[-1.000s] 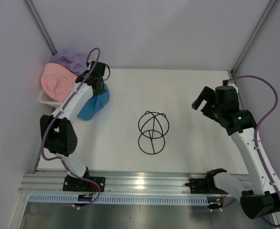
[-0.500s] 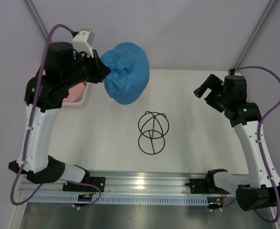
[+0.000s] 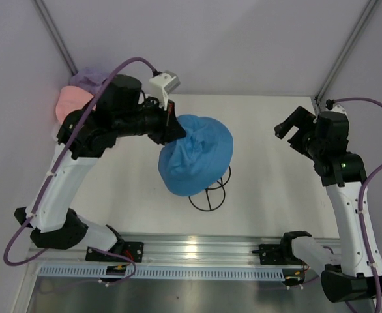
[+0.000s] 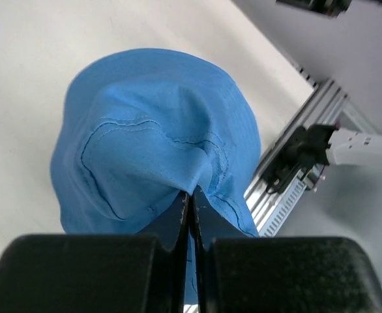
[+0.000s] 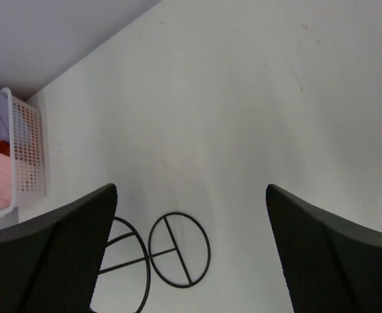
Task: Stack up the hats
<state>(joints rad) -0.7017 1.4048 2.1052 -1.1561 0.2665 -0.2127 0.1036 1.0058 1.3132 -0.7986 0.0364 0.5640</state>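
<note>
My left gripper is shut on a pinch of the blue hat and holds it in the air over the black wire stand, hiding the stand's top. In the left wrist view the blue hat hangs crumpled from my shut gripper. The pink hat and the lavender hat lie at the back left in the white basket. A sliver of orange fabric shows between them in the right wrist view. My right gripper is open and empty, high at the right, and also shows in its wrist view.
The wire stand stands in the middle of the white table. Grey walls close the back and sides. The aluminium rail with both arm bases runs along the near edge.
My left arm has carried the blue hat from the back left, up and across to the right, to above the wire stand. The right arm has drawn slightly right.
</note>
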